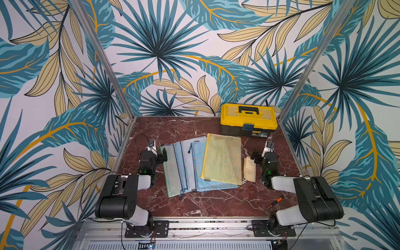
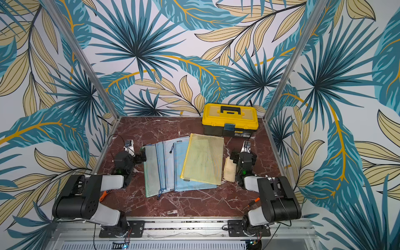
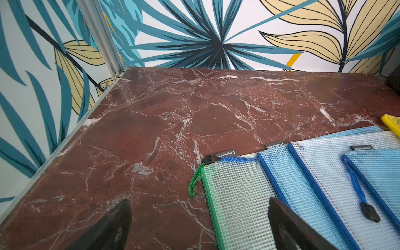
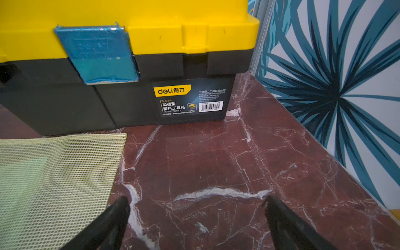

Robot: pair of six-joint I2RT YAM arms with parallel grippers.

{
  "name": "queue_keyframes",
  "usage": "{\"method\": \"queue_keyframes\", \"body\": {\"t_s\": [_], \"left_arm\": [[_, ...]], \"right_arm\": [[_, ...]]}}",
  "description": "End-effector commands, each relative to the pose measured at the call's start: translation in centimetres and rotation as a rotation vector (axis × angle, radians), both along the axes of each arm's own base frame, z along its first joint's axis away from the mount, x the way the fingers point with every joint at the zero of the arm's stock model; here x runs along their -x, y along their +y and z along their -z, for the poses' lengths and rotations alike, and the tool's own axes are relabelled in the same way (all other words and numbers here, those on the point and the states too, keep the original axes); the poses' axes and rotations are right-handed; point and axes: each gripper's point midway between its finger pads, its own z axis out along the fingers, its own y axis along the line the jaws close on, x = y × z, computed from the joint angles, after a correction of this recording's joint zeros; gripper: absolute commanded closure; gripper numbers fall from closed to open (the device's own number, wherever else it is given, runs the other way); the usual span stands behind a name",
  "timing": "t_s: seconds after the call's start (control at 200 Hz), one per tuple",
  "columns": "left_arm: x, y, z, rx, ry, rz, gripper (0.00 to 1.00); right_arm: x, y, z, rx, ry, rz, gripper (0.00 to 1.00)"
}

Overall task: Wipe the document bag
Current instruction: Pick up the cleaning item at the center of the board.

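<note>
From the bench's [image 1: 173, 127] front edge, left gripper [image 3: 199, 205] and right gripper [image 4: 198, 202] reach in, both spread and empty. The yellow bag [image 1: 223, 158] tops the fanned pile [image 1: 186, 164] mid-bench; the cloth [image 1: 250, 170] lies untouched just beside it. Wiping seems not yet begun.

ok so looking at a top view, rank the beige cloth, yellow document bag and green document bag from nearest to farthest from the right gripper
Measured from the right gripper, as a top view shows it:
1. beige cloth, lying right beside the gripper.
2. yellow document bag, mid-table, just past the cloth.
3. green document bag, on the opposite side of the table.
</note>
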Motion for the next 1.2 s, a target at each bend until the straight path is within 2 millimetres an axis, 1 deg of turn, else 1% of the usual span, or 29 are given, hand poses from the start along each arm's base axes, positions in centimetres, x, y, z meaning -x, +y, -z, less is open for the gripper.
{"method": "queue_keyframes", "body": {"t_s": [0.0,0.796,0.881,0.941,0.986,1.041,1.051,1.076,1.131,1.197], "left_arm": [[-0.6,0.4,-1.1,-0.014,-0.037,-0.008,0.0],[-0.6,0.4,-1.0,-0.015,-0.036,-0.007,0.01],[-0.7,0.4,-1.3,-0.014,-0.043,-0.008,0.0],[-1.1,1.0,-2.7,-0.017,-0.074,-0.038,0.0],[-1.1,1.4,-3.4,-0.016,-0.043,-0.066,0.0],[-0.8,1.6,-5.6,-0.018,-0.071,-0.077,0.0],[-0.6,1.6,-6.0,-0.014,-0.08,-0.082,0.0],[-0.1,1.9,-7.7,0.007,-0.127,-0.106,0.0],[1.0,2.7,-11.8,0.059,-0.244,-0.157,0.0],[2.4,2.7,-16.8,0.084,-0.371,-0.151,0.0]], "right_arm": [[-0.3,-0.4,-0.6,0.014,-0.019,0.017,0.0],[-0.4,-0.4,-0.6,0.013,-0.019,0.018,0.01],[-0.3,-0.4,-0.7,0.014,-0.022,0.015,0.0],[-0.5,-0.4,-1.4,0.023,-0.036,0.014,0.0],[-0.5,-0.3,-2.4,0.027,-0.026,0.005,0.0],[-0.1,-0.6,-4.3,0.024,-0.014,0.019,0.01],[0.1,-0.7,-5.0,0.019,-0.024,0.033,0.0],[0.6,-1.3,-6.5,0.003,-0.045,0.069,0.0],[1.8,-2.1,-10.3,-0.032,-0.117,0.118,0.01],[3.7,-2.9,-14.8,-0.079,-0.189,0.168,0.0]]}}
